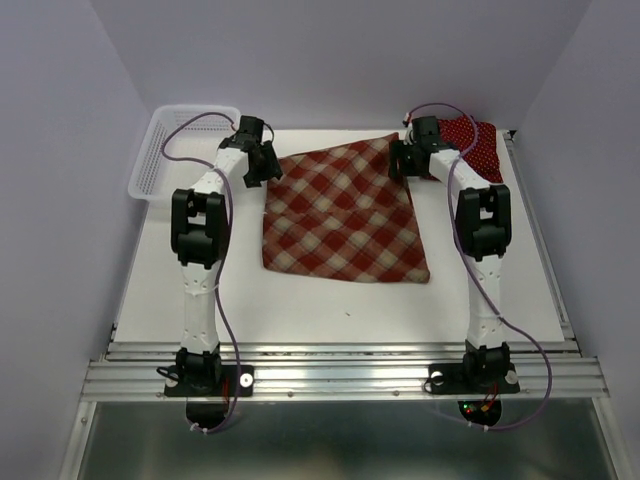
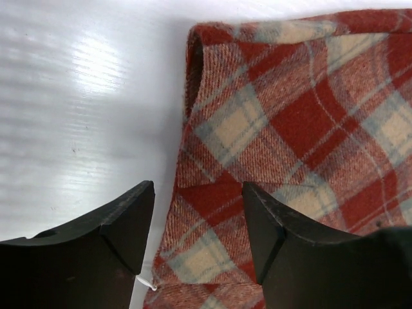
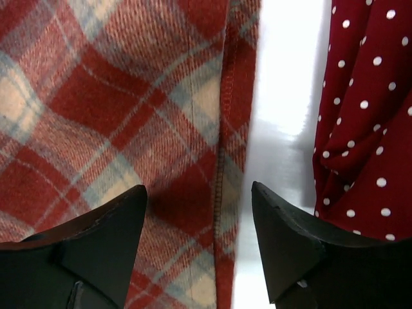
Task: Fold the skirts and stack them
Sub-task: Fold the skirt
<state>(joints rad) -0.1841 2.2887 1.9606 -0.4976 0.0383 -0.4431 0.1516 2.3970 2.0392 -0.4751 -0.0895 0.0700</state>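
A red-and-cream plaid skirt (image 1: pixel 340 210) lies spread flat in the middle of the white table. My left gripper (image 1: pixel 262 168) is open over its far left corner; in the left wrist view the jaws (image 2: pixel 198 222) straddle the skirt's left edge (image 2: pixel 283 122). My right gripper (image 1: pixel 402 160) is open over its far right corner; in the right wrist view the jaws (image 3: pixel 199 222) straddle the stitched right hem (image 3: pixel 161 109). A dark red polka-dot skirt (image 1: pixel 478 142) lies bunched at the far right corner, also in the right wrist view (image 3: pixel 367 129). I see only one polka-dot skirt.
A white mesh basket (image 1: pixel 182 150) stands at the far left corner of the table. A metal rail (image 1: pixel 340 368) runs along the near edge by the arm bases. Bare white table (image 1: pixel 330 310) lies in front of the plaid skirt.
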